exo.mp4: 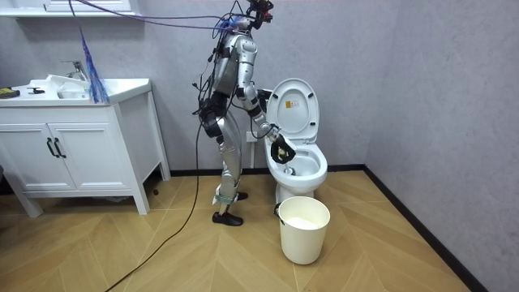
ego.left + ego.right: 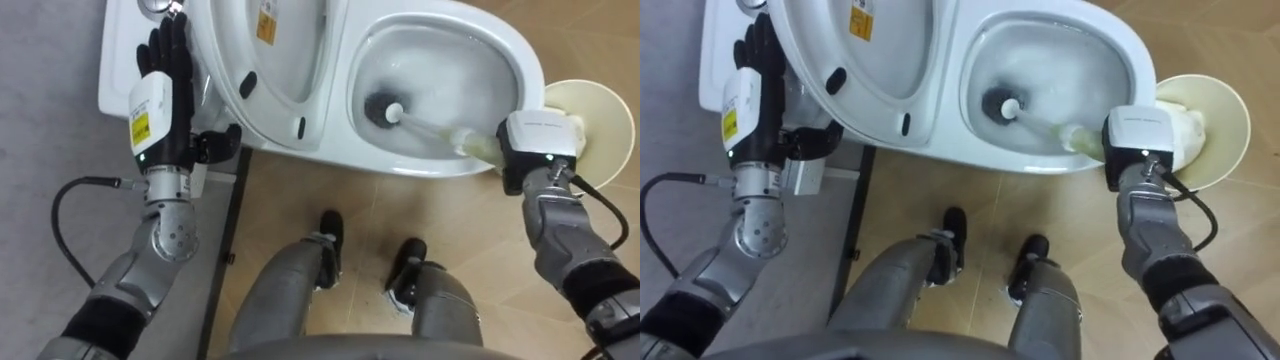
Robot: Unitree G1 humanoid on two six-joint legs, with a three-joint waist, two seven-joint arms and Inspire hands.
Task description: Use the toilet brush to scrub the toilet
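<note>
one glossy white oval toilet (image 2: pixel 527 72); right hand (image 2: pixel 540 140) grasps one round dark-bristled brush (image 2: pixel 383 108) inside; left hand (image 2: pixel 165 75) released, flat, far left.

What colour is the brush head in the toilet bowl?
The brush head is black; left eye view.

Toilet bowl (image 2: pixel 430 165), upper centre: glossy white ceramic, smooth, wet sheen inside. Lid (image 2: pixel 290 60): glossy white plastic. Brush (image 2: pixel 383 108): dark bristly head, pale translucent plastic handle. Left hand (image 2: pixel 165 70), upper left: matt black fingers, white plastic back. Right hand (image 2: pixel 540 135), right: smooth white plastic casing. Floor (image 2: pixel 300 200): wood-look planks, satin finish. Bucket (image 1: pixel 304 231), lower centre of the room view: cream plastic, matt. Wall (image 1: pixel 422 81): grey, rough-textured. Cabinet (image 1: pixel 81 154): smooth white paint.
</note>
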